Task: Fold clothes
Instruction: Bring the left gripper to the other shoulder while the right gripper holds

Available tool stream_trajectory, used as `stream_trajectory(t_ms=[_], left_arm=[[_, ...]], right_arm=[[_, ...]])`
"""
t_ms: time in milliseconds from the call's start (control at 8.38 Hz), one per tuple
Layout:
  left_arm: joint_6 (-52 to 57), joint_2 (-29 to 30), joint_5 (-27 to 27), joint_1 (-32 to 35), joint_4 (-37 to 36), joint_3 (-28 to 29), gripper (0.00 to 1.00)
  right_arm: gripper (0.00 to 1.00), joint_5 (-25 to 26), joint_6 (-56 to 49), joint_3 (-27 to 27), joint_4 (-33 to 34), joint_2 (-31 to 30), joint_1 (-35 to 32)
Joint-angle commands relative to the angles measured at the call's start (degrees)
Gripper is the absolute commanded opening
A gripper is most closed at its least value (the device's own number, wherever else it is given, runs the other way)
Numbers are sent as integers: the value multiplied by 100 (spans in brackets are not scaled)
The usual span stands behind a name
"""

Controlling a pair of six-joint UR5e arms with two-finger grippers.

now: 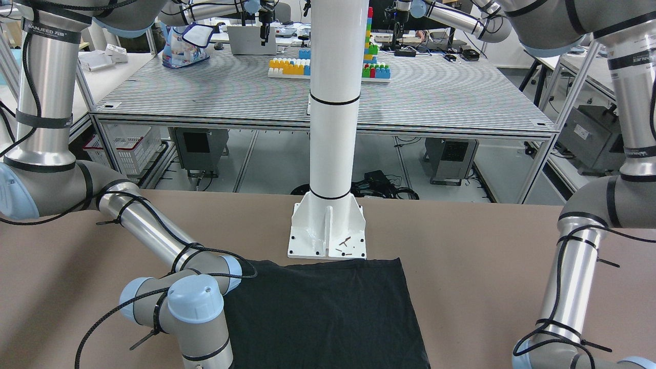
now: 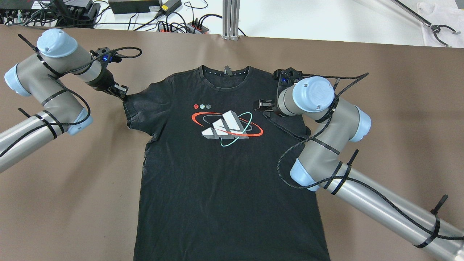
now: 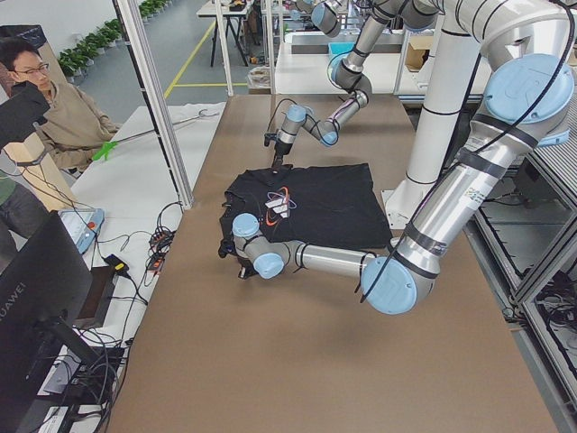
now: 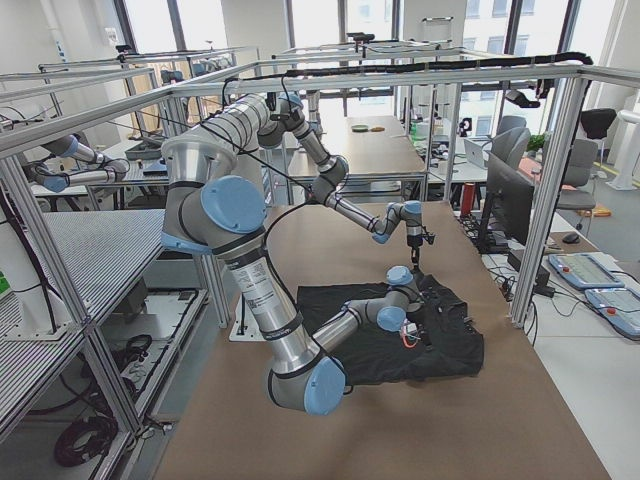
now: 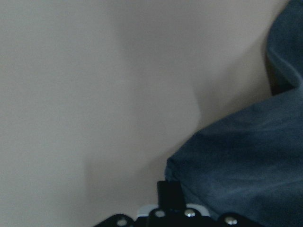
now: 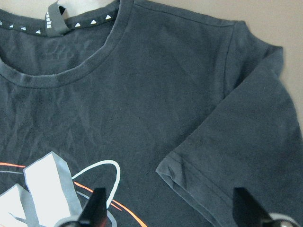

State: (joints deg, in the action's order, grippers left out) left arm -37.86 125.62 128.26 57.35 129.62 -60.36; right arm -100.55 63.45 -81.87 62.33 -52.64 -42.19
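Observation:
The clothes are one black T-shirt (image 2: 217,174) with a red, white and teal chest print, lying flat on the brown table with its collar at the far side. My left gripper (image 2: 122,93) is low at the tip of the shirt's left sleeve (image 2: 136,108). In the left wrist view its fingers (image 5: 168,191) meet at the centre against the sleeve hem (image 5: 227,175), shut on it. My right gripper (image 2: 261,105) hovers open over the right sleeve (image 6: 236,151), which lies folded inward onto the chest. Its two fingertips (image 6: 97,208) stand wide apart and empty.
The white pillar's base plate (image 1: 328,233) stands at the table's robot-side edge, touching the shirt's bottom hem (image 1: 338,264). Bare brown table (image 2: 380,108) flanks the shirt on both sides. An operator (image 3: 54,108) sits beyond the table's far side.

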Motion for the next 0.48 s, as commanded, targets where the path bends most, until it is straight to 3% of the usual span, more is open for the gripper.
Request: stream_trajectory(t_ms=[0, 239, 358], left_arm=[[-55, -438, 672, 258, -25, -893, 0], [-508, -1344, 648, 224, -51, -2272, 0], [-1199, -1234, 605, 111, -51, -2487, 0]], right_arm=[[94, 0, -9, -4, -10, -44, 0], [94, 0, -9, -4, -124, -114, 0], [94, 0, -9, -4, -125, -149, 0]])
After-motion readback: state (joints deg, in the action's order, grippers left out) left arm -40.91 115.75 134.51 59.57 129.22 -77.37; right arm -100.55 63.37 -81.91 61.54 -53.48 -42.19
